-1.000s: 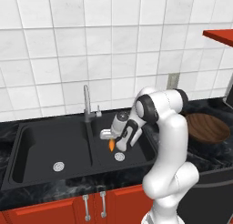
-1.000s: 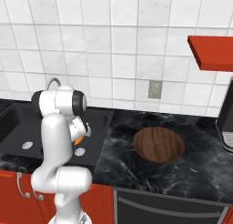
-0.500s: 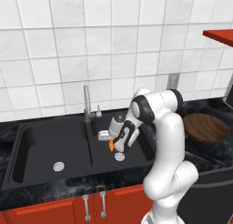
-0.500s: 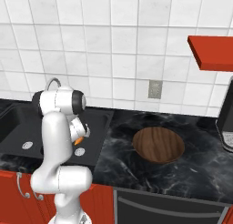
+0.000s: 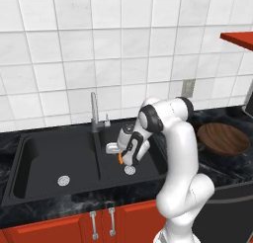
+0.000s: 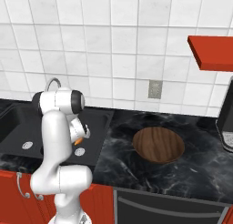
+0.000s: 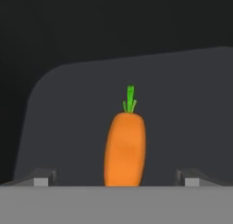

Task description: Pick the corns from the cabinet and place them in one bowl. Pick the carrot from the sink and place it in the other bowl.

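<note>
The orange carrot (image 7: 125,148) with its green top lies on the floor of the black sink (image 5: 54,153), in the right basin. My gripper (image 7: 116,180) is down in that basin, open, with one fingertip on each side of the carrot and not touching it. In the left base view the gripper (image 5: 123,159) sits right over the carrot (image 5: 120,158), near the round drain. The dark brown bowl (image 5: 222,138) rests on the counter to the right of the sink. The red cabinet shelf (image 6: 211,52) hangs high on the right wall. No corns are in sight.
A curved silver tap (image 5: 94,111) rises behind the divider between the basins. A dark appliance (image 6: 226,118) stands at the far right of the counter. Red doors with silver handles (image 5: 111,220) run below the black marbled counter (image 6: 200,173).
The arm has shifted slightly left and the hand has sunk a little lower into the right basin toward the carrot. The jaws stay open.
</note>
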